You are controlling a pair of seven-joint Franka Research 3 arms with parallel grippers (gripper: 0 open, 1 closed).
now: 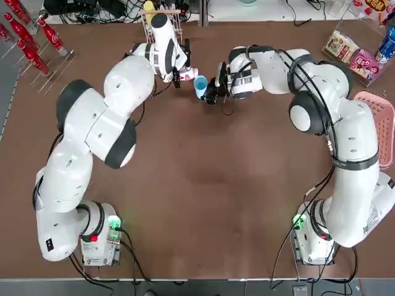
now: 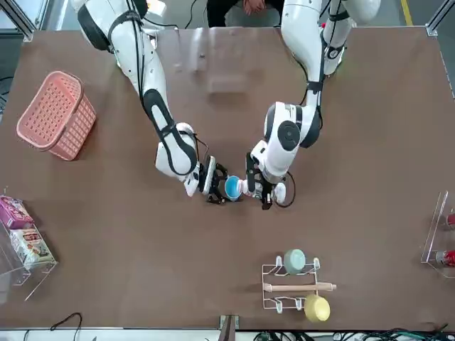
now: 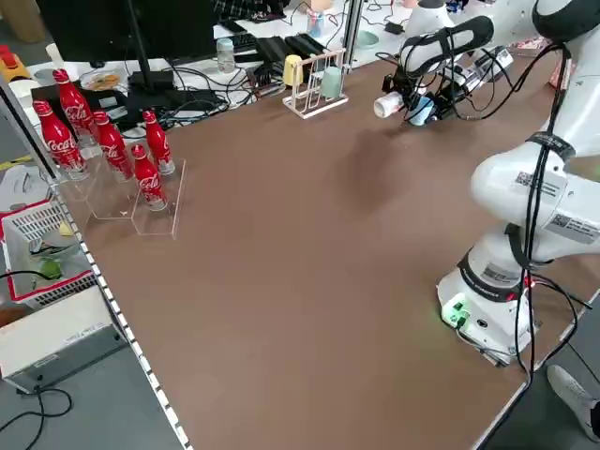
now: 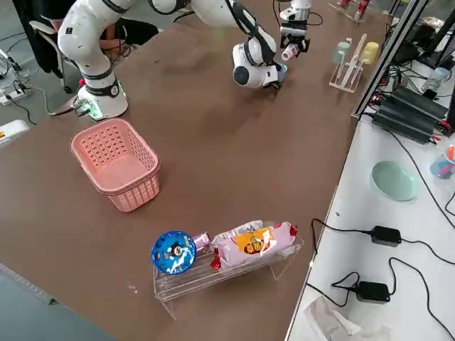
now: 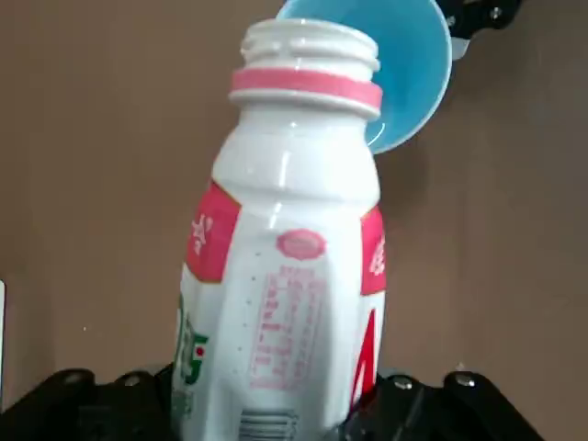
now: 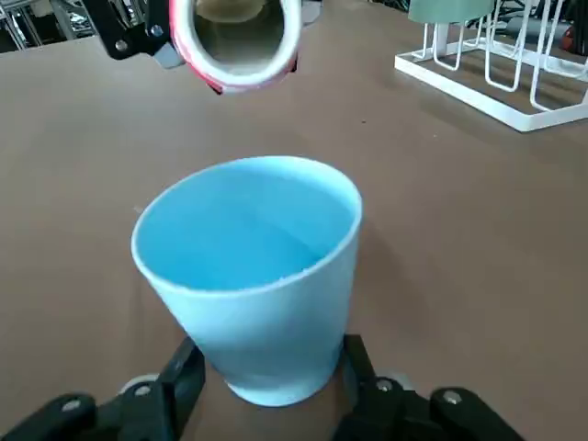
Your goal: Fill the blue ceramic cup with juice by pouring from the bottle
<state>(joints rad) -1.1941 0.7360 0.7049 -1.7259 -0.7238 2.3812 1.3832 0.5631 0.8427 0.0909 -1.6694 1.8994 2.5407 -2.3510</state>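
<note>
The left gripper (image 5: 276,418) pinched the light, slick white plastic bottle (image 5: 289,276) low on its body; the right gripper (image 6: 271,390) clamped the fragile blue ceramic cup (image 6: 253,276) near its base.

Left gripper (image 1: 185,75) at 12 o'clock, wrist tipped level, fingers clamped. Right gripper (image 1: 210,89) faces it, clamped too.
</note>
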